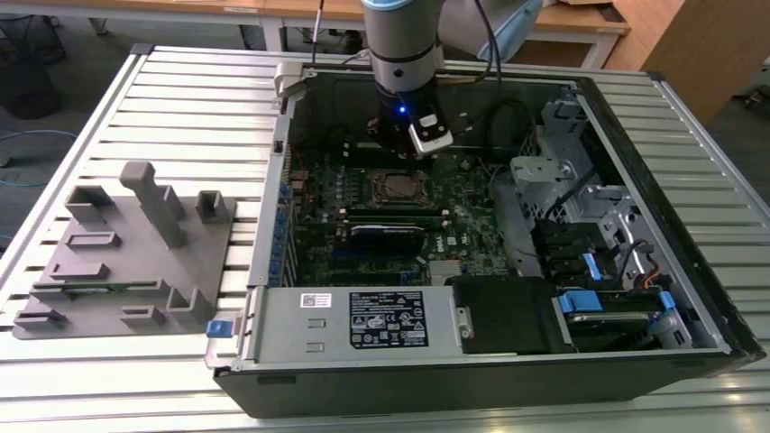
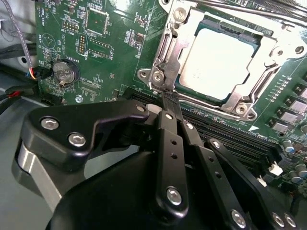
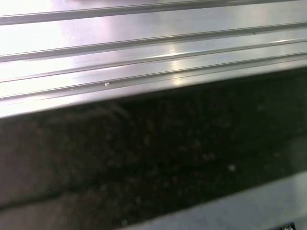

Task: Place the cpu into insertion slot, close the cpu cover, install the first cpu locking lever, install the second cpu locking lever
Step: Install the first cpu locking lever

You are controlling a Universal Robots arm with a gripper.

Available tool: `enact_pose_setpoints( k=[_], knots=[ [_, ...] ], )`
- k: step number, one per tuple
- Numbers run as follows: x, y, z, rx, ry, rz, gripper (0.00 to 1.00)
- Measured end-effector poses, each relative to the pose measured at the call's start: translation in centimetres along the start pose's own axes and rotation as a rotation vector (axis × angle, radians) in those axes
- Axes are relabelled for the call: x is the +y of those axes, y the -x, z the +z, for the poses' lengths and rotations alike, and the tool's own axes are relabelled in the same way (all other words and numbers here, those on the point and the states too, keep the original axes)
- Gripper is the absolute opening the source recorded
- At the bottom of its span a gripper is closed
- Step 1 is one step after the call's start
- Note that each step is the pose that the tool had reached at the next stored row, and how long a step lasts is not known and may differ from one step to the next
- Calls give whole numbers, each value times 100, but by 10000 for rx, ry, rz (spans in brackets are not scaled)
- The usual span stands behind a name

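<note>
One step done: cpu (image 2: 218, 60) sits in insertion slot (image 2: 225, 103), cpu cover (image 2: 168, 50) down. Your end effector (image 2: 165, 98), clenched, meets a lever; press it steadily.

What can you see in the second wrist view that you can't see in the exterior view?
The second wrist view gives close detail: the cpu lying in the insertion slot, the cpu cover around it, and a round coin battery. The exterior view gives the whole computer case, the grey holder and the slatted table. Both share the gripper and the green board.
</note>
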State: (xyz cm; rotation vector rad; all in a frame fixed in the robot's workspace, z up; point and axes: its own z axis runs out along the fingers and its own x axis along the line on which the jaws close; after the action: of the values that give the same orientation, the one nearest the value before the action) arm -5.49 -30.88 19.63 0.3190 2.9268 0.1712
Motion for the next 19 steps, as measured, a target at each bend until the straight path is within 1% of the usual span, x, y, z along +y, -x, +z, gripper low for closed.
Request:
enact_pose_setpoints(
  k=[17,19],
  knots=[
    [-4,-4,20,-5,3,-17,11],
    [-2,-1,12,6,4,-16,11]
  ],
)
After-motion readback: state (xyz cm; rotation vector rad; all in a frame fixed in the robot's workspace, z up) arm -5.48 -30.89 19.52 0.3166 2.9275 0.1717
